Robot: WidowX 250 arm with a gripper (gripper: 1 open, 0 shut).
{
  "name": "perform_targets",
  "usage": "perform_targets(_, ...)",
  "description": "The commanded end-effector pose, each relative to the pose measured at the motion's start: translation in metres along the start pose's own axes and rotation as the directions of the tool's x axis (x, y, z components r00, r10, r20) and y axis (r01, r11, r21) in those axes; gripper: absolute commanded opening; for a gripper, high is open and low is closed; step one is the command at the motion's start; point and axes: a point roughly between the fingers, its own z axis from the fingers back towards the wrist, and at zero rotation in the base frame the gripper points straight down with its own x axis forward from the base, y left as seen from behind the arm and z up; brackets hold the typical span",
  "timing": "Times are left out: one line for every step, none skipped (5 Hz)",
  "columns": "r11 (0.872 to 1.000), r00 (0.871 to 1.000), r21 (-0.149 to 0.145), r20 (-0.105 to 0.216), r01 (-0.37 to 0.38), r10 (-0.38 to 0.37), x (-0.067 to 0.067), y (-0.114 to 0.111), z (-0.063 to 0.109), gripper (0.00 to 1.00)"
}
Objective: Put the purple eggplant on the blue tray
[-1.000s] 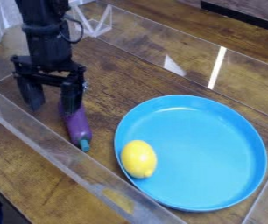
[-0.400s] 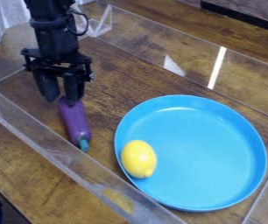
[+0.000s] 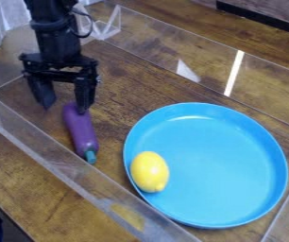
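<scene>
The purple eggplant (image 3: pixel 79 129) lies on the wooden table left of the blue tray (image 3: pixel 223 151), its teal stem end pointing toward the near edge. My gripper (image 3: pixel 62 98) hangs just above and behind the eggplant's far end, fingers spread open with nothing between them. The fingertips flank the area over the eggplant's top without gripping it. The tray is to the right, apart from the eggplant.
A yellow lemon (image 3: pixel 150 171) rests on the tray's left side. A clear plastic wall (image 3: pixel 59 170) runs along the near left edge of the table. White items sit at the back left behind the arm.
The jaws narrowed over the eggplant's far end about half a second ago and have spread wide again. The eggplant has stayed in place on the table.
</scene>
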Motion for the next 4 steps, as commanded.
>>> perform_targets(0.998,0.997,-0.009,0.059,-0.055,0.055,0.006,-0.011,-0.003,1.0)
perform_targets(0.995,0.993,-0.014,0.07,-0.096,0.097,0.004,-0.024,-0.019,1.0)
perform_targets(0.994,0.991,-0.012,0.077,-0.108,0.109,0.014,-0.022,-0.023,1.0)
perform_targets(0.993,0.99,-0.009,0.076,-0.115,0.115,0.023,-0.018,-0.024,0.0)
